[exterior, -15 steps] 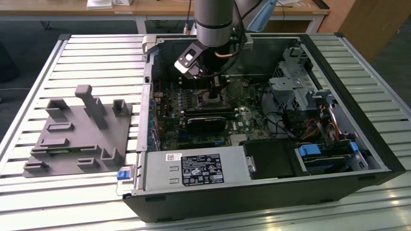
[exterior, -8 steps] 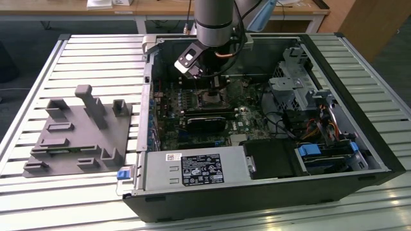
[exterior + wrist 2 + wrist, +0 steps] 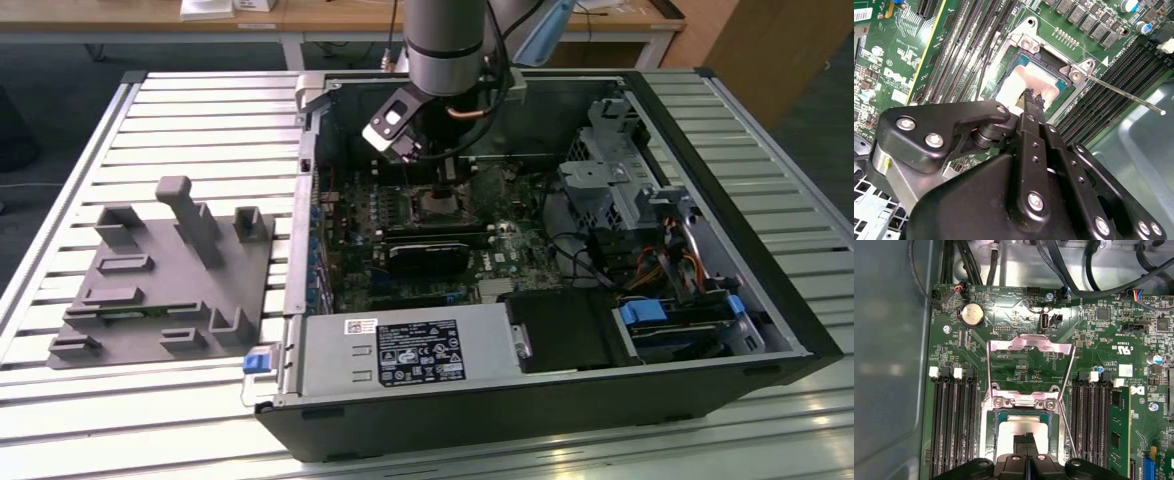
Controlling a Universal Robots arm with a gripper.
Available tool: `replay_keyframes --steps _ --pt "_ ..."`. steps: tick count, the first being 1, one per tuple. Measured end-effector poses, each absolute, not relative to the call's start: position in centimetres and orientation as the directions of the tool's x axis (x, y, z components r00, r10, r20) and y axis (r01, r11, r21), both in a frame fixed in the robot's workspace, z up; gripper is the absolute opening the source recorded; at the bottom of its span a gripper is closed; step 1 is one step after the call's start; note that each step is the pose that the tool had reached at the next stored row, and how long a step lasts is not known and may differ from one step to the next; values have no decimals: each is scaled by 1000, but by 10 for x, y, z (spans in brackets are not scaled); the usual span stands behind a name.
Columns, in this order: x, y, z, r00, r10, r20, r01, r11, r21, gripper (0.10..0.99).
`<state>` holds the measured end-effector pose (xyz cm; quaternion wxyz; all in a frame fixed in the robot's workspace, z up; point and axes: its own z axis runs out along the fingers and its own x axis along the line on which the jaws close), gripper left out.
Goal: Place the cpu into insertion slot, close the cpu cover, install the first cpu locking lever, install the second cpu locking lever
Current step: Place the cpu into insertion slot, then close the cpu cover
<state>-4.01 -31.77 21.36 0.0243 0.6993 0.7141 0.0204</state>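
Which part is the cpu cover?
Find the green motherboard inside the open computer case, then the insertion slot between its banks of long black memory slots. The cpu cover is the thin silvery frame hinged at the slot's edge, standing open, clear of the cpu; through its square window you see green board.

Work is taking place in a robotics lab. An open computer case (image 3: 534, 412) is lying on a slatted aluminium bench (image 3: 200, 120), with wooden desks (image 3: 334, 17) standing behind.
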Motion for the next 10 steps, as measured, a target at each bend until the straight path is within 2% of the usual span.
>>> replay_keyframes --steps 10 --pt "-40 -318 217 -21 1000 -6 998 21 63 106"
